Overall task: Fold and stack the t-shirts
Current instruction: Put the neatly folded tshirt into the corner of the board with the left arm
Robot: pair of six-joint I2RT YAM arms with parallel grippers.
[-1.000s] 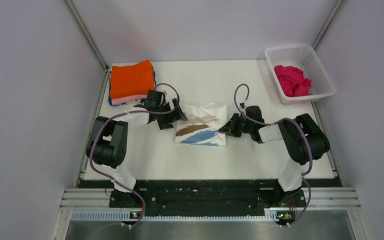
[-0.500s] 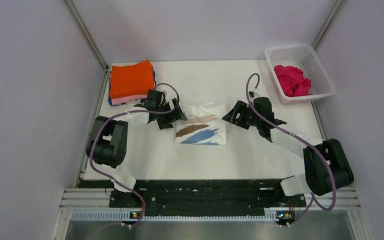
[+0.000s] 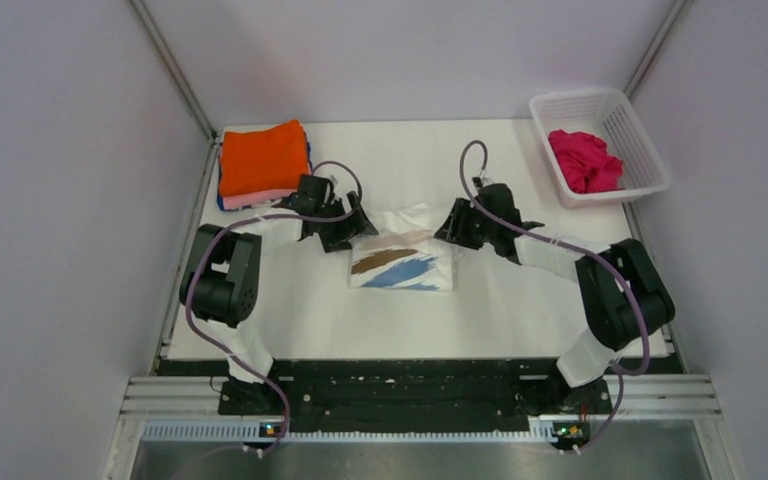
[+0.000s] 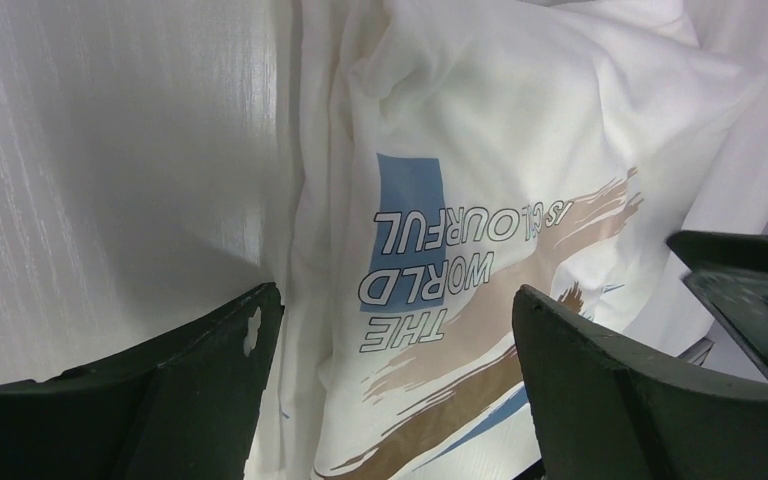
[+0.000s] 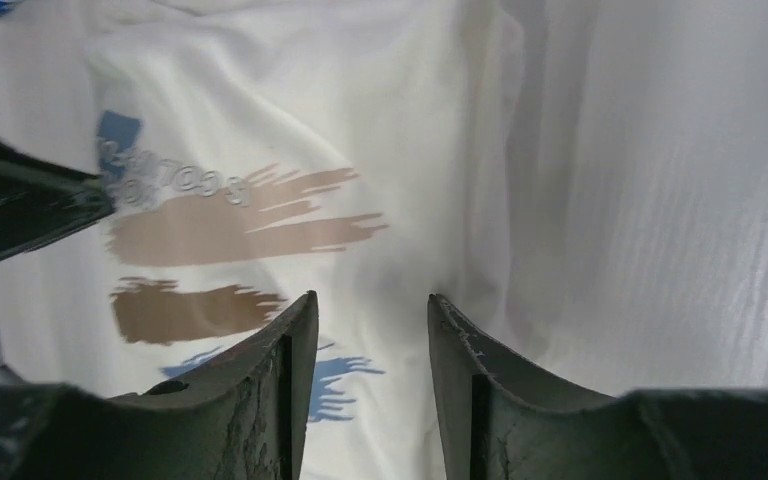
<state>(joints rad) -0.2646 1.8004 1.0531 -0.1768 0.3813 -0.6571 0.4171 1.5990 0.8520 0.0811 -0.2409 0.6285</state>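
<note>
A folded white t-shirt [image 3: 403, 260] with brown, tan and blue brush strokes lies mid-table; its print shows in the left wrist view [image 4: 460, 250] and the right wrist view [image 5: 260, 220]. My left gripper [image 3: 358, 228] hangs wide open at the shirt's upper left corner [image 4: 397, 300], holding nothing. My right gripper [image 3: 447, 226] is at the upper right corner, partly open [image 5: 370, 305], the cloth showing between its fingers without being pinched. A folded stack [image 3: 263, 163] with an orange t-shirt on top sits at the back left. A magenta t-shirt [image 3: 585, 160] lies crumpled in the basket.
The white lattice basket [image 3: 648, 150] stands at the back right corner of the table. Grey walls close in both sides and the back. Bare white table [image 3: 520, 300] lies in front of the printed shirt.
My right gripper let go of the shirt's right edge, opened, and moved up to the upper right corner, its arm swinging. The left gripper barely shifted.
</note>
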